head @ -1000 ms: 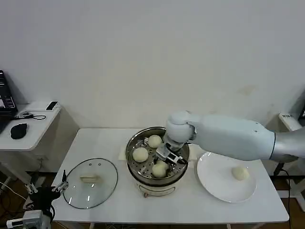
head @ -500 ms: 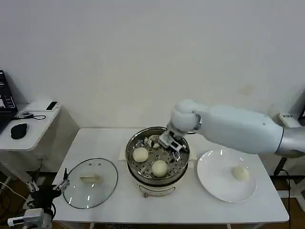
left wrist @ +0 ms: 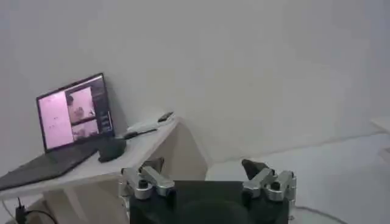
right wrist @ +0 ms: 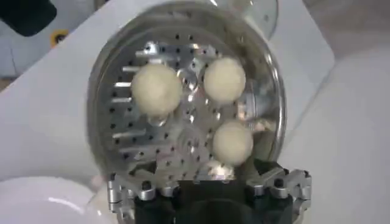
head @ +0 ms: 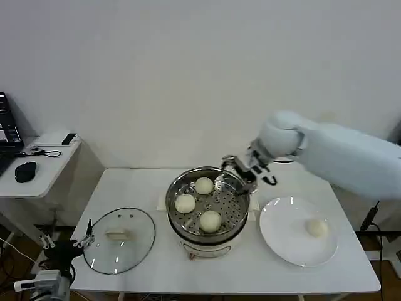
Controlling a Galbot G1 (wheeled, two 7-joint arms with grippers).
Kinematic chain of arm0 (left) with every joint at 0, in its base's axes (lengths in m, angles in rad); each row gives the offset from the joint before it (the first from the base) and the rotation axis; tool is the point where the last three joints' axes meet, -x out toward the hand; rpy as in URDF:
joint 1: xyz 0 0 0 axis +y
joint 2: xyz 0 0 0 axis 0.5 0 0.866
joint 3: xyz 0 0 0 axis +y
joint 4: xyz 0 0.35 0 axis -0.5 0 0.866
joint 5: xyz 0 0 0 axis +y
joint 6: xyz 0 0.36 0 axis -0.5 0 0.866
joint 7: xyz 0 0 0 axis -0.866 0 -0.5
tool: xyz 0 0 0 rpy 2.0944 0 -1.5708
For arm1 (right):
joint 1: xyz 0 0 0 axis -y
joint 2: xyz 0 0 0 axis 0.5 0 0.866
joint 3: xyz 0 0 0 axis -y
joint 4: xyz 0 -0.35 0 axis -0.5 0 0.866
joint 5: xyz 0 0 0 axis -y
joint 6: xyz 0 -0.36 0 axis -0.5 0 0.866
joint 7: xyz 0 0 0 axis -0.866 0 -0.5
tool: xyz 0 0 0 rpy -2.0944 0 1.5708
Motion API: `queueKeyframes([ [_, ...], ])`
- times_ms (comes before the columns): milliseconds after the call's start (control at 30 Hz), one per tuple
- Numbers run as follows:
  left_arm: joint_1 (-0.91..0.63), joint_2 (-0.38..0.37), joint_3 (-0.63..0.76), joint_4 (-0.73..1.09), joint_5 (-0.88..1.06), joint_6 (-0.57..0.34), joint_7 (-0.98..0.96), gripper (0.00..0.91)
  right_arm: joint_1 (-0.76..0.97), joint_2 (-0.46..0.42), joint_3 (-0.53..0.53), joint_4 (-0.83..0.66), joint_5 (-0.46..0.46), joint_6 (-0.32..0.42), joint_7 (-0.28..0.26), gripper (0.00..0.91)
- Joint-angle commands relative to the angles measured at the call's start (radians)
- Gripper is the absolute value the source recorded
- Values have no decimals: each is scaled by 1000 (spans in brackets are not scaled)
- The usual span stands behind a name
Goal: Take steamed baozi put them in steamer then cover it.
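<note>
Three baozi [head: 202,202] resting in steamer [head: 182,233]; one left on plate [head: 276,241]. Right gripper [head: 247,170] empty, jaws open, above steamer's rim, likely heading for plate

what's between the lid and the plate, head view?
The steamer, holding three baozi, stands between the lid and the plate, which carries the fourth; bare table on either side.

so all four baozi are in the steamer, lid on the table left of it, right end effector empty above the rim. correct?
Not quite: three baozi are in the steamer, at and. The fourth baozi sits on the white plate, as the head view shows. The rest holds: the lid lies on the table left of the steamer, and the right end effector is empty above the rim.
</note>
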Motion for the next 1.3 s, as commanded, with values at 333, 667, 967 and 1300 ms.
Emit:
queueKeyframes([
  [333, -45, 22, 81, 33, -7, 7, -8, 907, -260, -552, 127, -1, -93, 6, 26, 907],
  [667, -50, 20, 94, 36, -5, 11, -5, 907, -499, -525, 205, -76, -147, 24, 53, 907],
  [967, -42, 13, 87, 41, 0, 11, -5, 907, -637, -382, 321, -237, -179, 47, 70, 907],
  [1300, -36, 6, 77, 43, 5, 11, -5, 907, -709, -275, 382, -380, -202, 69, 81, 907],
])
